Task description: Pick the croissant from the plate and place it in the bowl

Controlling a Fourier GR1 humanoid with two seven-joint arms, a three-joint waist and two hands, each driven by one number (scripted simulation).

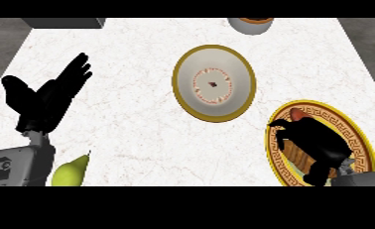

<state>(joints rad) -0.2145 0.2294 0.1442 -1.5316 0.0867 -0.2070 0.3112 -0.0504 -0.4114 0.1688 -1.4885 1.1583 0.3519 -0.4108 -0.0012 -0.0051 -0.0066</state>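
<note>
1. No words, brand names or numbers can be read anywhere.
2. Left of the pear, the left forearm bears a small dark mark, too small to make out.

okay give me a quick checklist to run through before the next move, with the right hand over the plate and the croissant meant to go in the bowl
1. Right hand is over the plate: ok.
2. Fingers curled round the croissant: cannot tell; the hand hides most of it.
3. Croissant lifted off the plate: not ok, it appears to lie on it.
4. Bowl holds nothing: ok.
5. Counter between plate and bowl is free: ok.
6. Left hand rests open at the left, with the pear, away from that path: ok.
</note>
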